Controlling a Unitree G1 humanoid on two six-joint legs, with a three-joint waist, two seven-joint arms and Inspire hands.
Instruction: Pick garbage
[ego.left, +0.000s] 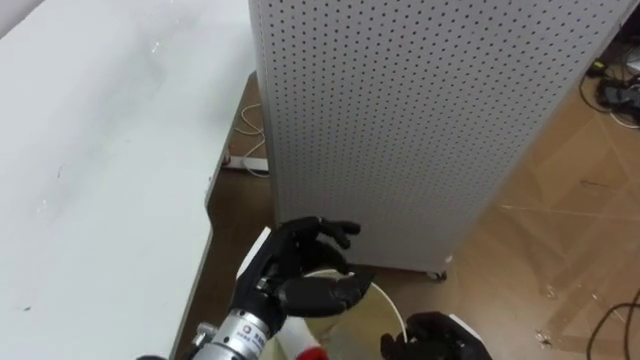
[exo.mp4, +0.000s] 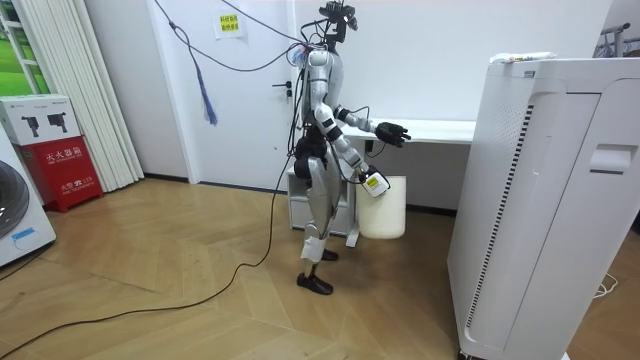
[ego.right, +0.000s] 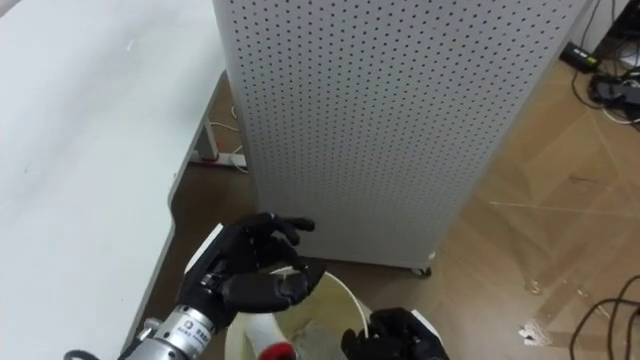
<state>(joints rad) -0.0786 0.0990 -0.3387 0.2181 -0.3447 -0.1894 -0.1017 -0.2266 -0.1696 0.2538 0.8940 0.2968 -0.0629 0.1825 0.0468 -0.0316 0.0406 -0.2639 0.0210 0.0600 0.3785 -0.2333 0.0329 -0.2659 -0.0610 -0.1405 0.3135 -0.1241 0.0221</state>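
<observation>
Between table and cabinet: robot stands on the wood floor at the end of the white table, facing the big perforated cabinet, with the white bin right under its arms, so anything it lets go of should drop straight in
Left hand: reached out forward above the bin's rim, fingers loosely bent and apart from the thumb, nothing between them as far as I can see; the room view has it spread out too, so it looks like a hand with nothing to carry
Right hand: low at the bin's near edge, just the dark back of it pokes in at the bottom of the eye views, can't tell what the fingers are doing
Garbage: white thing with a red end at the very bottom of the eye views, inside the ring of the bin's rim and below the left wrist; mostly cut off, so I can't tell if it's lying in the bin or hanging just above it
Stage: my guess is the drop-off end of the job, since both hands are at the bin and not down at the floor
Watch out: cabinet is close in front and the table edge is just beside the left arm, so pulling that arm back would need some care; cables on the floor off to the right are well apart from the bin
</observation>
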